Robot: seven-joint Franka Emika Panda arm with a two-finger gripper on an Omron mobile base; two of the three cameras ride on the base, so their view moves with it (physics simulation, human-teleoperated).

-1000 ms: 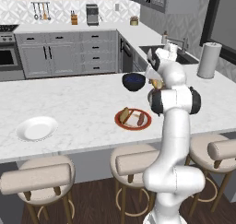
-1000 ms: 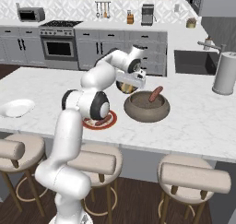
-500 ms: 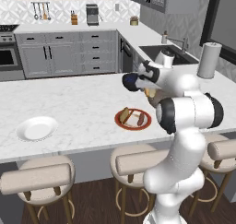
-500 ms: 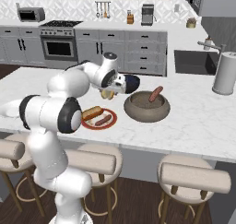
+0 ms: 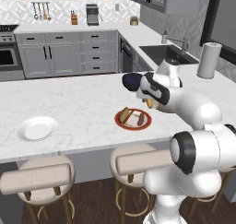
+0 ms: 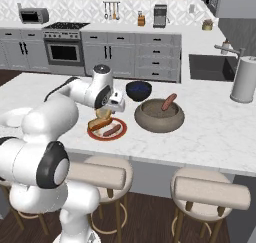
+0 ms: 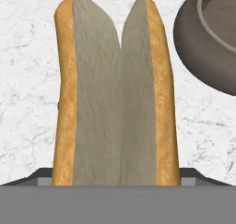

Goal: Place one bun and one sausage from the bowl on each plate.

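While the bun (image 7: 115, 94) lies level beneath the gripper (image 6: 104, 113), its split face toward the hand camera and its long axis running straight away from the jaws, the entry reads: jaws clenched on the bun's near end, so far as can be judged, since the fingers themselves are hidden behind it. Directly below the jaws: the red-rimmed plate (image 6: 121, 133), already carrying a bun and a sausage (image 6: 111, 130). Beside the jaws, toward the sink: the grey bowl (image 6: 159, 118) with one sausage (image 6: 168, 101) resting in it; a dark blue bowl (image 6: 138, 90) beyond. Well off on the opposite side of the jaws, across bare counter: the white plate (image 5: 37, 128), holding nothing. Judgement: the held bun belongs on the white plate, so the coming move is a long sideways carry away from the grey bowl, the bun's length staying roughly horizontal until set down.
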